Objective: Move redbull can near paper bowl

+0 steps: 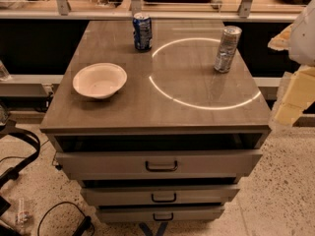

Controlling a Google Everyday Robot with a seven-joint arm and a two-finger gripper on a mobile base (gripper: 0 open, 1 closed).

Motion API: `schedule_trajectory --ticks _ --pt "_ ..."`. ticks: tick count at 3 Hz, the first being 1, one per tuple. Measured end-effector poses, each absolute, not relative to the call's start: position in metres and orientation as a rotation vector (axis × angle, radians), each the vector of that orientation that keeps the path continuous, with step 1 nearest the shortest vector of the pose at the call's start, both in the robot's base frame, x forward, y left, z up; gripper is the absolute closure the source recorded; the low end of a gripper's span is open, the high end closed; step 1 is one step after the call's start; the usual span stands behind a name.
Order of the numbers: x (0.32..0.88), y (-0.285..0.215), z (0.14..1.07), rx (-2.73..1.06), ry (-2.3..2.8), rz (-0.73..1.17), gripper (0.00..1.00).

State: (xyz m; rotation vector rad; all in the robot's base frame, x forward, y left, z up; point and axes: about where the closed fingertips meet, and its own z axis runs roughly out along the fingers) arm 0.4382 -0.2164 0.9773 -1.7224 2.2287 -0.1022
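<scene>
Though its opening is unclear, the gripper (294, 90) hangs right of the redbull can (227, 49), markings unreadable.

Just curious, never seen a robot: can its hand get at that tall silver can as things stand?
Probably yes. The hand sits just off the table's right edge, and the redbull can stands upright near that same side, with nothing between them; the blue can and paper bowl are farther left.

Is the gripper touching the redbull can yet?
Apart. The camera view shows the gripper beyond the right edge of the table, with bare tabletop plainly between it and the redbull can.
</scene>
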Motion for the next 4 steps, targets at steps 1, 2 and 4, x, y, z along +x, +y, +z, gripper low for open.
schedule_trajectory --ticks 1,2,4 --pt "0.438 -0.216 0.977 -1.722 2.229 -0.102 0.0" --pt "0.451 -0.222 0.982 -1.627 2.182 -0.106 0.0" --pt "0.478 -0.275 0.968 -1.312 1.953 -0.015 0.0"
